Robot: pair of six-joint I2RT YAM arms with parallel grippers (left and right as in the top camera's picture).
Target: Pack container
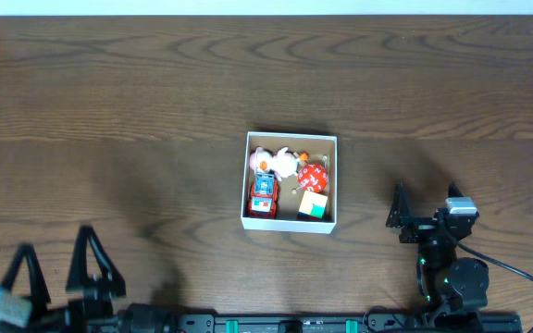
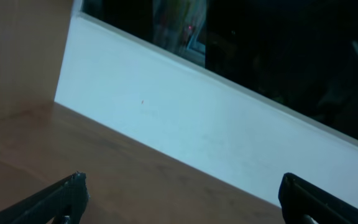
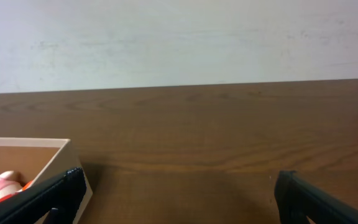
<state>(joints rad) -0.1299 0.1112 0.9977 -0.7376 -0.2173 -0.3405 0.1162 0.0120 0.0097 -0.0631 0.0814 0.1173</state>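
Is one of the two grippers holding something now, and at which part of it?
Nothing is held. The left gripper and the right gripper are both open and empty.

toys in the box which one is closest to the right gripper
The coloured cube, in the box corner facing the right gripper; the red car, pink plush and red ball sit farther off.

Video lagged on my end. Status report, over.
Left gripper open, empty. Right gripper open, empty. Container mid-table; toy car, plush, cube inside. Nothing in the way.
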